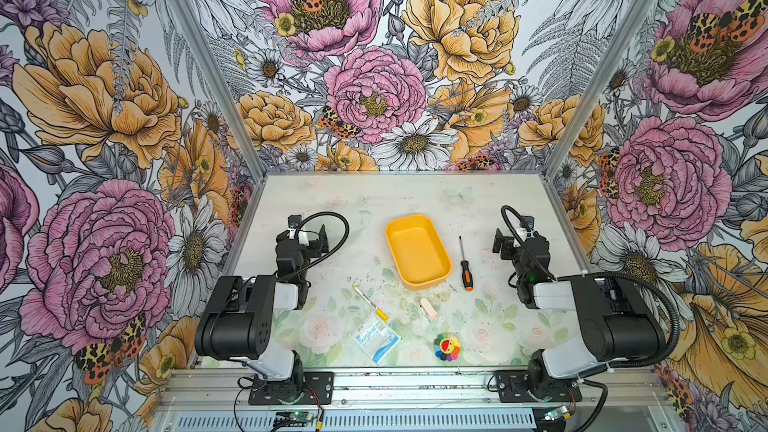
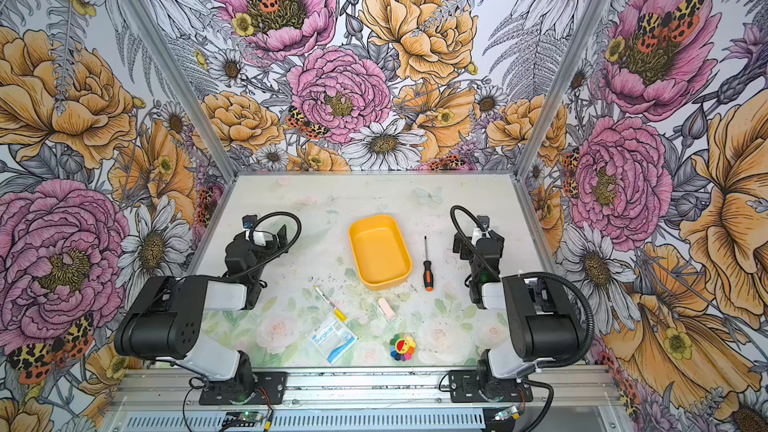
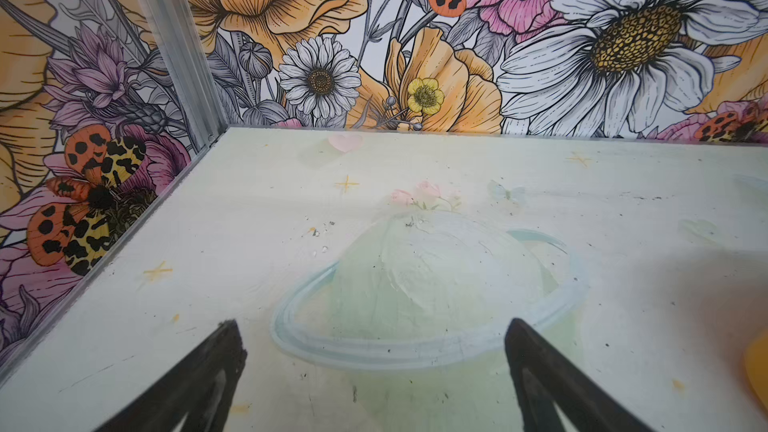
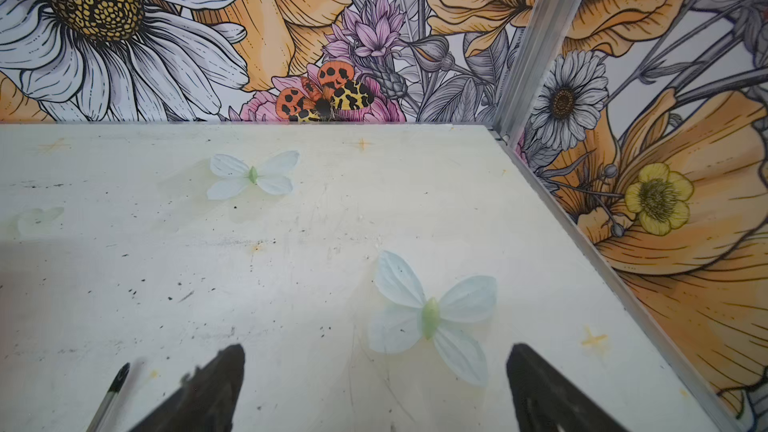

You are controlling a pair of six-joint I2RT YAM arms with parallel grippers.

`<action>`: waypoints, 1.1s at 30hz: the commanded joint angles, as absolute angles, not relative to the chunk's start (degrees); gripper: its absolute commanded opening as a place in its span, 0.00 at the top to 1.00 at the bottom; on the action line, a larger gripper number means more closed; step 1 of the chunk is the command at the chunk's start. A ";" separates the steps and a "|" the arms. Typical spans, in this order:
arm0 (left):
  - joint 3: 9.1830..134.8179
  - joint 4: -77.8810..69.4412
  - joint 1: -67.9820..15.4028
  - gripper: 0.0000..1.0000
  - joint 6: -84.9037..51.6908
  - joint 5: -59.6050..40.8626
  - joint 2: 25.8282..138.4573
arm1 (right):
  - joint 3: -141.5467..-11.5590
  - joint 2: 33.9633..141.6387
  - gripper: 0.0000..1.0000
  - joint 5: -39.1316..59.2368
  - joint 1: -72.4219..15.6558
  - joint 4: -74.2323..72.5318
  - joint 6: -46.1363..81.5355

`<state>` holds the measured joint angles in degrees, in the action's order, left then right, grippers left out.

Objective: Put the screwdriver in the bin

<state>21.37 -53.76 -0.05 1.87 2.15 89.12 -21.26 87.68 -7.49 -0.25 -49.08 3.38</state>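
Note:
The screwdriver [image 1: 465,270] [image 2: 427,268], with a thin dark shaft and an orange-and-black handle, lies flat on the table just right of the yellow-orange bin [image 1: 415,249] [image 2: 380,251]. Its tip points toward the back wall. The bin holds nothing. My right gripper [image 1: 517,239] [image 2: 478,239] [image 4: 376,347] hovers open to the right of the screwdriver, and its wrist view shows the shaft tip [image 4: 118,380] beside one finger. On the far side of the bin my left gripper [image 1: 308,238] [image 2: 266,238] [image 3: 372,322] is open over bare table, with an edge of the bin [image 3: 757,371] showing.
Toward the front lie a white pen with a yellow end [image 1: 370,303], a surgical packet [image 1: 376,337], a small pale pink block [image 1: 429,309] and a rainbow flower toy [image 1: 446,347]. Flowered walls close in the back and both sides.

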 commanded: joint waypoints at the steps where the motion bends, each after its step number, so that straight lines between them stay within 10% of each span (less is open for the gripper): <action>1: 21.71 -53.73 0.49 0.01 1.19 2.90 88.85 | -22.57 87.90 0.00 -6.14 0.26 -49.22 3.77; 21: 21.70 -49.36 -1.04 0.01 3.30 2.86 83.56 | -22.49 85.78 0.00 -12.83 -0.44 -47.93 5.44; 33: 30.25 -20.44 -11.98 0.01 -0.55 4.89 60.53 | -39.87 67.11 0.05 0.71 -3.03 6.73 17.00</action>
